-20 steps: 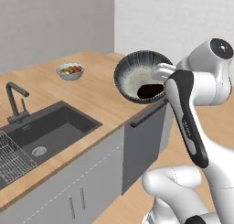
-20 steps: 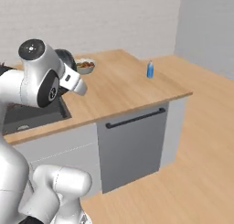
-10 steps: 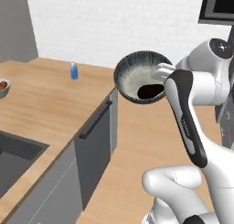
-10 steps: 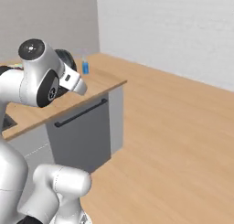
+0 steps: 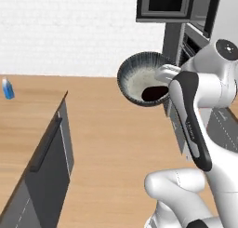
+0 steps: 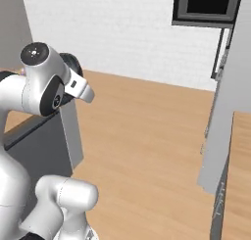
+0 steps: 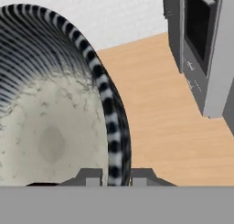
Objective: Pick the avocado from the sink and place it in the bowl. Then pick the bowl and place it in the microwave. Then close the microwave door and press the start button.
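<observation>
Up close in the hand view, the gripper (image 7: 115,177) has its two fingers pinched on the rim of the bowl (image 7: 55,127), one finger inside the rim and one outside. From the left base view the bowl (image 5: 145,78) is held up in the air in front of the arm, tipped on its side so the pale inside faces the camera, and the avocado (image 5: 155,93) sits low inside it against the wall. Below and to the left there's the end of a wooden counter (image 5: 23,124) with a dark dishwasher front (image 5: 49,171), and a small blue bottle (image 5: 6,89) standing on the counter. Further back, past the wood floor, the microwave (image 5: 168,5) sits high in a grey cabinet column (image 6: 228,111) against the white wall.
</observation>
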